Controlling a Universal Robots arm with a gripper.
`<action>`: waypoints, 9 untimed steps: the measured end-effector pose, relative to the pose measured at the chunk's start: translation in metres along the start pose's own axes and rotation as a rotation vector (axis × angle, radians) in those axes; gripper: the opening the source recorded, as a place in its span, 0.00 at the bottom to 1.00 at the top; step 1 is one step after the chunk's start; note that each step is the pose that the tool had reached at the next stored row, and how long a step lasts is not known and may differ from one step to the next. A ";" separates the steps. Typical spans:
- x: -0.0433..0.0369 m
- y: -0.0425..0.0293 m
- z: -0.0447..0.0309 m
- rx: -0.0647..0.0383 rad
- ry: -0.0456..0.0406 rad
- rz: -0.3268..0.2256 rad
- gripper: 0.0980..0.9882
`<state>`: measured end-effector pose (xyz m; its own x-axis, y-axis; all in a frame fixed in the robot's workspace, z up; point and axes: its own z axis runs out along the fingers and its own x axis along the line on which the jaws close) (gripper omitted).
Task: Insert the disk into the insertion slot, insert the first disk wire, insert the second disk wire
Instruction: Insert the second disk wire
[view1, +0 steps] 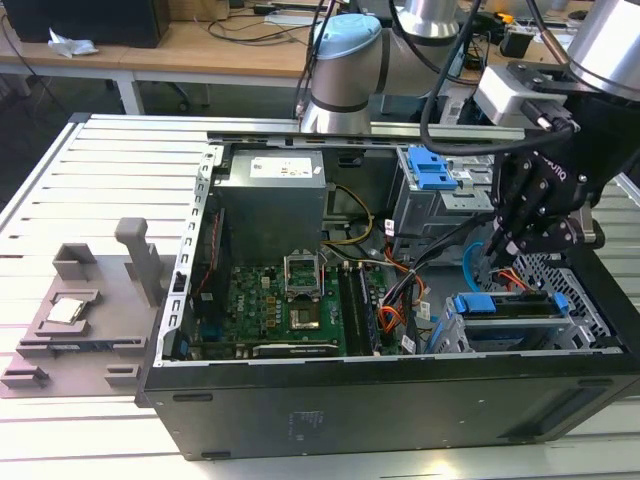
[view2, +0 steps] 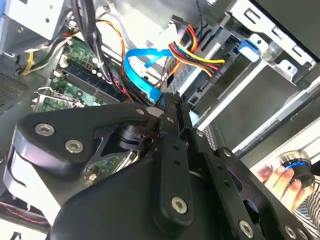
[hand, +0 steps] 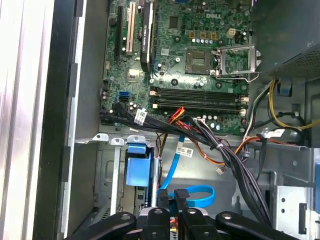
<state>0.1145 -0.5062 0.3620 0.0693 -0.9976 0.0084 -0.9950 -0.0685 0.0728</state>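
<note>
The exterior view shows the disk (view1: 510, 305) already lying in the insertion slot (view1: 585, 310), its blue carrier frame level with the cage rim, so the work now concerns the wires. The fingers (view1: 497, 262) hang just above the back end of the disk, and in the second wrist view they (view2: 172, 102) are drawn close together on what looks like the plug of the light blue flat cable (view2: 137, 75); I judge them clamped on it, though the plug itself is mostly hidden between them.

Just beyond the fingertips sits the red, yellow and black power lead (view2: 195, 55), plugged or lying at the disk's edge. The blue cable loops loosely beside the fingers in the first wrist view (hand: 195, 192), with a thick black wire bundle (hand: 235, 160) crossing close by.

The likely trouble:
- The plug may meet its socket tilted, since it is gripped near its end, and jam or bend.
- The slack loop could snag on the power lead or the black bundle.
- A hand (view2: 280, 180) on a knob lies near the arm, outside the case.
</note>
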 end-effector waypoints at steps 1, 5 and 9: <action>0.0052 0.0002 0.0017 0.000 -0.0001 0.003 0.07; 0.0116 -0.0010 0.0059 0.000 -0.0006 0.007 0.07; 0.0153 -0.0054 0.0120 0.000 -0.0011 0.015 0.07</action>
<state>0.1201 -0.5212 0.3498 0.0544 -0.9985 0.0084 -0.9959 -0.0537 0.0729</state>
